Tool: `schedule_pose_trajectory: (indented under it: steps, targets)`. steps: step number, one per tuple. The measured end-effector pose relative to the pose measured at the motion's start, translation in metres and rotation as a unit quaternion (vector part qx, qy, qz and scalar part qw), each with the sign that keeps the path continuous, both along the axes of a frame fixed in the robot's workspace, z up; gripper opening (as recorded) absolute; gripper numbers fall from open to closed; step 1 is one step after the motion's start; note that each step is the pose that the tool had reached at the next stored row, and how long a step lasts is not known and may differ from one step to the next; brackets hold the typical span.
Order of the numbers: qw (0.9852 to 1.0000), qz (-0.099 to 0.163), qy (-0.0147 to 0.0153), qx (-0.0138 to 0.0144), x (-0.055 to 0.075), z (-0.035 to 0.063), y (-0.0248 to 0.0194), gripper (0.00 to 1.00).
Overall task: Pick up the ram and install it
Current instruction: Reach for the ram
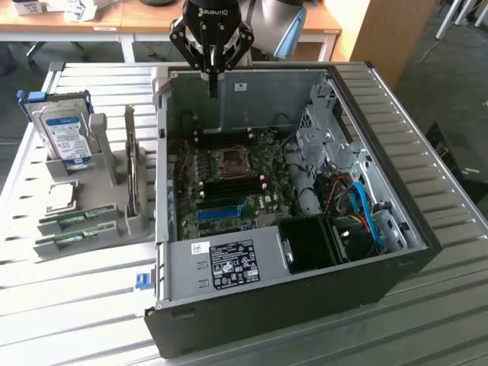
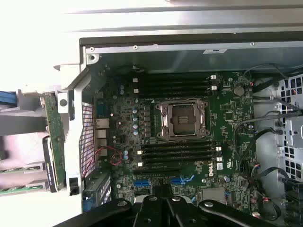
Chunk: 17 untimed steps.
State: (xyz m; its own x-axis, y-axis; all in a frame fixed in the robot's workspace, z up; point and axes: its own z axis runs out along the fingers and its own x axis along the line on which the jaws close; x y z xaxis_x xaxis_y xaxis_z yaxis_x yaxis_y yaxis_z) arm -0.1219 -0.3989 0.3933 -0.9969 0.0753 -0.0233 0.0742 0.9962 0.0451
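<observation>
Your task has barely begun, going by what shows. The ram (image 1: 76,220) lies as two green sticks side by side in the grey holder (image 1: 107,207) on the counter (image 1: 76,305), on the exterior view's left, outside the computer case (image 1: 305,309). On the motherboard, the memory slots (image 2: 177,153) on either side of the processor socket (image 2: 182,119) look empty, so nothing is installed yet. Your gripper (image 1: 212,90) hangs above the far wall of the open case, well apart from the sticks. Its jaws are drawn together into one narrow dark tip, and you can see no green board between them, so they seem to hold nothing.
</observation>
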Motion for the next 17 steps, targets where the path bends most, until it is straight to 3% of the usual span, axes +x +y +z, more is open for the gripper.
schedule_pose_trajectory:
  steps: [11,17]
  targets:
    - [1.0,0.0,-0.0001,0.0,-0.0003,-0.0001,0.0,0.11]
    - [1.0,0.0,0.0,0.0,-0.007,0.0,0.0,0.11]
